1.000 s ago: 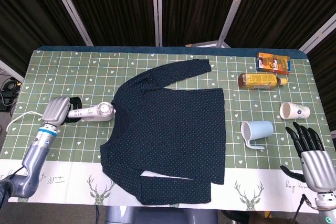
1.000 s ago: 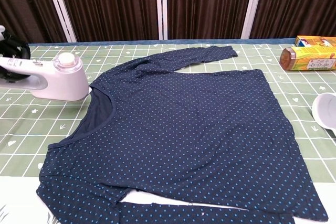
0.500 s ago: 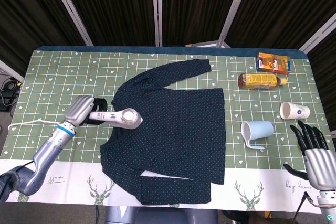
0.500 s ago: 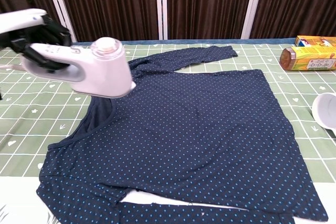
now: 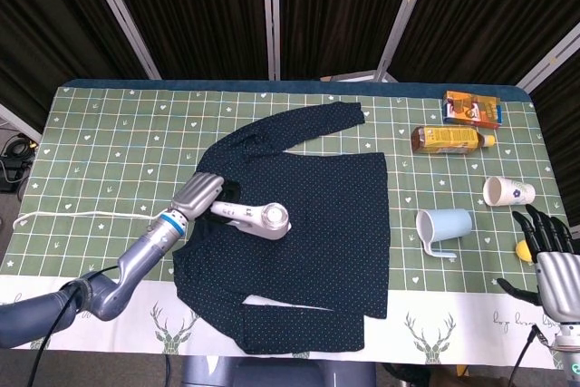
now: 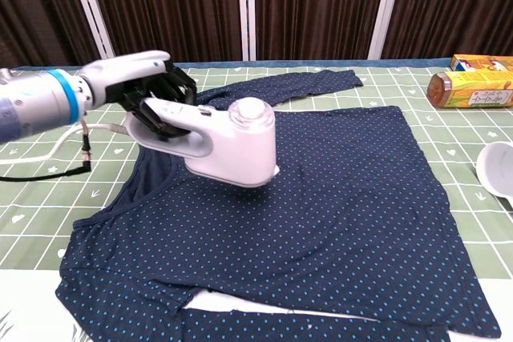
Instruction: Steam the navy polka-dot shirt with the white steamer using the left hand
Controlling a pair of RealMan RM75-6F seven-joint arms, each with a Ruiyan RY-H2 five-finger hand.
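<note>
The navy polka-dot shirt [image 5: 313,215] [image 6: 321,206] lies spread flat on the green checked table, neckline to the left, sleeves toward the far and near edges. My left hand [image 5: 201,195] [image 6: 140,86] grips the handle of the white steamer [image 5: 258,217] [image 6: 228,146]. The steamer's head hovers over the shirt's chest area, just right of the neckline. Its white cord [image 5: 72,216] [image 6: 48,150] trails left across the table. My right hand [image 5: 553,256] hangs off the table's right edge with its fingers spread and nothing in them; the chest view does not show it.
A light-blue mug [image 5: 444,227] lies on its side right of the shirt, and a white paper cup [image 5: 506,191] beyond it. A tea bottle [image 5: 450,139] [image 6: 471,88] and an orange box [image 5: 471,108] [image 6: 481,62] sit at the far right. A small yellow object [image 5: 524,250] shows beside my right hand.
My left hand has carried the steamer rightward from beside the neckline onto the shirt's chest. The right hand has moved slightly rightward at the table's right edge.
</note>
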